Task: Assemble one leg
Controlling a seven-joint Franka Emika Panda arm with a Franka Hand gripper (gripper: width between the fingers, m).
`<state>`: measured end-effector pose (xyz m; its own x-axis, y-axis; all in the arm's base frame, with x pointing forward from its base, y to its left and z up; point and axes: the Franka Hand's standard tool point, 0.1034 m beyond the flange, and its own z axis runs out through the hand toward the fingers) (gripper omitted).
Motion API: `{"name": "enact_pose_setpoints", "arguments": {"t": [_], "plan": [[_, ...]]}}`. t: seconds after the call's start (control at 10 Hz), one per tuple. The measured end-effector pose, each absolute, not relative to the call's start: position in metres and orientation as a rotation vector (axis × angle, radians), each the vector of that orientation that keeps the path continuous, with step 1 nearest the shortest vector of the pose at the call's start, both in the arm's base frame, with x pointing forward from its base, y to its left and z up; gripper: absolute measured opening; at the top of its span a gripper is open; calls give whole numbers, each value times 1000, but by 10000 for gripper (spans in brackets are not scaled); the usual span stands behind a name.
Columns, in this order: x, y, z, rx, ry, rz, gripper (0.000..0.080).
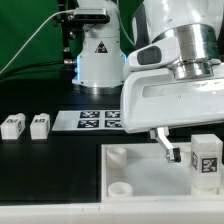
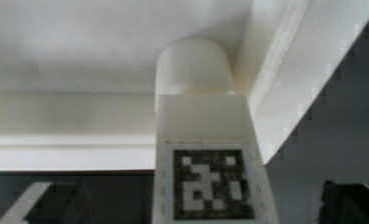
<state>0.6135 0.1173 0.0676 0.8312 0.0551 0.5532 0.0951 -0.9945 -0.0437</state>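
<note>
While straddling the leg (image 1: 206,160) wide open and empty, should likely raise the gripper (image 1: 190,150) straight along that leg's upright axis, standing in the tray (image 1: 140,190) corner at the exterior view's right.

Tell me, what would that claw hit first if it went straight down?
Probably the tray: the open gripper straddles the upright leg, so it should touch the tray beside the leg first, though depth is unclear.
</note>
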Motion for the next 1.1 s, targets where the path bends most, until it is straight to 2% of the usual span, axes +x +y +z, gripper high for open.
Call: {"name": "enact_pose_setpoints", "arguments": {"t": [0.2, 0.4, 0.5, 0.6, 0.9, 1.1], "plan": [[614, 116, 73, -2949, -121, -846, 649], [619, 113, 90, -2966, -116, -762, 649], [621, 111, 90, -2969, -111, -754, 649], [615, 112, 83, -2998, -115, -583, 649], [614, 107, 80, -3032, -108, -137, 649], [619, 114, 80, -3024, -105, 53, 649]]}}
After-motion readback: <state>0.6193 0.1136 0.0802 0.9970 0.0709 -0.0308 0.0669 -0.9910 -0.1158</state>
